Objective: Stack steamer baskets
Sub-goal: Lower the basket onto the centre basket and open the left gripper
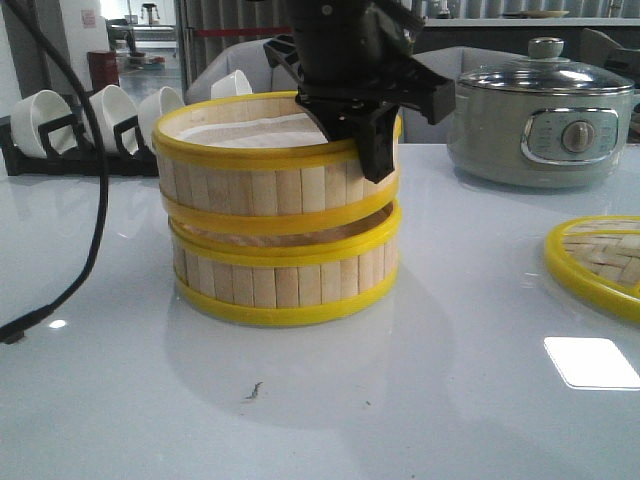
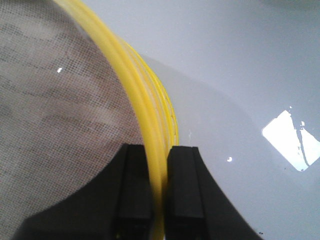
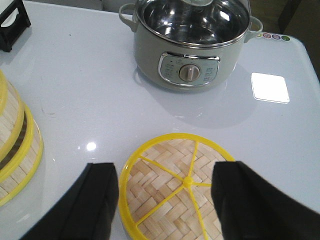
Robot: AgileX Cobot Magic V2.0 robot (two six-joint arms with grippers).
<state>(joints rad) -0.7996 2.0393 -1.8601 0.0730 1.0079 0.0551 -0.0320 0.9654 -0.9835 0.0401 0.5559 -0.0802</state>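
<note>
Left gripper (image 2: 159, 190): fingers closed on the yellow top rim of the upper steamer basket (image 1: 275, 160), one finger inside over the pale liner, one outside the wall; in the front view it (image 1: 372, 140) enters from the top centre of the frame and grips the rim at the basket's right side

Right gripper (image 3: 165, 200): jaws spread wide, nothing between them, hanging above the woven lid (image 3: 177, 187)

Upper steamer basket: centre-left of the front view, held just over the lower steamer basket (image 1: 285, 275) slightly tilted and shifted; a dark gap shows between its bottom rim and the lower top rim

Lower steamer basket: flat on the white table (image 1: 420, 400), bottom rim in full contact with the surface

Woven lid: lower right edge of the front view (image 1: 600, 260), cut by the frame, well apart from the stack; yellow spokes meet at a central hub

Electric pot (image 1: 545, 125): upper right, glass lid on, set behind the lid and apart from the stack

Bowl rack (image 1: 60, 135): upper left, white bowls on edge, behind the stack

Black cable (image 1: 85, 240): down the left side, running out of the frame at the left edge

Open room: bare table in front of the stack and between stack and woven lid; a small dark speck (image 1: 254, 390) lies in front of the lower basket
</note>
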